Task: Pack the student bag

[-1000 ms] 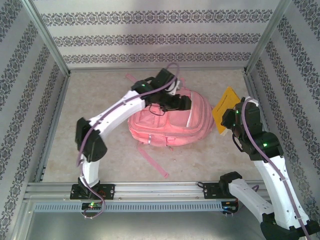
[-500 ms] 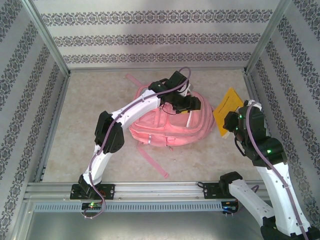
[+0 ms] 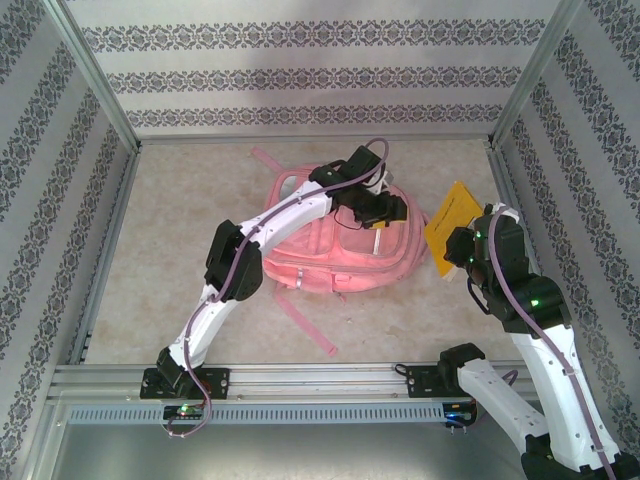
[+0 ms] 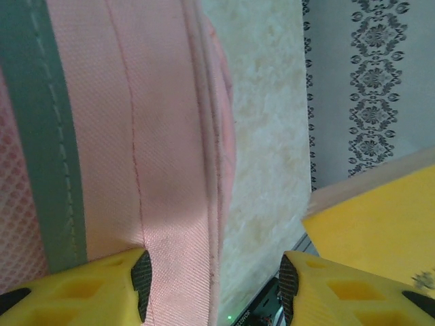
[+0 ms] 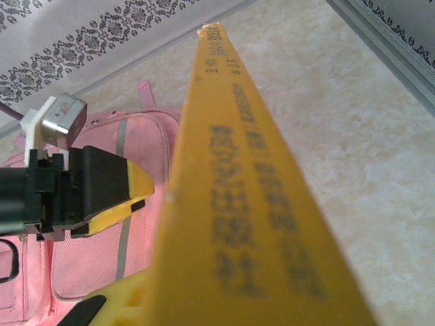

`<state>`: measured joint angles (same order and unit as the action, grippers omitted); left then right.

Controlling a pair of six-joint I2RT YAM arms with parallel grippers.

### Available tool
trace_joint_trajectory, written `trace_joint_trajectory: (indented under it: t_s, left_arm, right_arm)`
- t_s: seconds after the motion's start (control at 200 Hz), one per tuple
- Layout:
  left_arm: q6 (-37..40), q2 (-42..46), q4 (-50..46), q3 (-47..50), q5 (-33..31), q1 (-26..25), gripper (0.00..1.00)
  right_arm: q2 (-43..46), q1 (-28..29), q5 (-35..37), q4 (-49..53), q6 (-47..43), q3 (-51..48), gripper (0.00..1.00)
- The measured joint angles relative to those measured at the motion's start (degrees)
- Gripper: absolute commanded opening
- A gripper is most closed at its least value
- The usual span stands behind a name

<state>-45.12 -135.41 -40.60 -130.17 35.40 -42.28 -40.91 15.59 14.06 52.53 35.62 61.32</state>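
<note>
The pink student bag (image 3: 320,262) lies flat mid-table, its fabric and a grey stripe close up in the left wrist view (image 4: 136,136). My left gripper (image 3: 386,220) reaches over the bag to its right edge and is open. The bag's seam edge sits between the jaws (image 4: 214,285), apart from both fingers. My right gripper (image 3: 463,250) is shut on a yellow book (image 3: 450,212) held on edge just right of the bag. The book's printed spine (image 5: 245,204) runs up the right wrist view, with the bag (image 5: 95,272) behind it.
A pink strap (image 3: 305,320) trails toward the near rail and another (image 3: 265,160) lies behind the bag. Patterned walls and metal frame posts (image 3: 100,80) close in the table. Bare beige tabletop (image 3: 170,200) lies left of the bag.
The left arm stretched further right across the bag, bringing its gripper to the bag's right edge with the jaws narrowing. The right arm and book barely shifted.
</note>
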Motion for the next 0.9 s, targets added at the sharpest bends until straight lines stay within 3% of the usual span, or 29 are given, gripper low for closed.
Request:
trace_joint_trajectory:
  t_s: [0.51, 0.899]
  left_arm:
    - [2.03, 6.67, -1.84, 2.93, -1.57, 2.36, 0.57]
    - [2.69, 5.49, -1.9, 2.93, -2.69, 3.02, 0.6]
  right_arm:
    - [1.4, 0.0, -0.57, 0.07, 0.24, -0.76, 0.0]
    - [1.77, -0.07, -2.32, 0.94, 1.42, -1.77, 0.0]
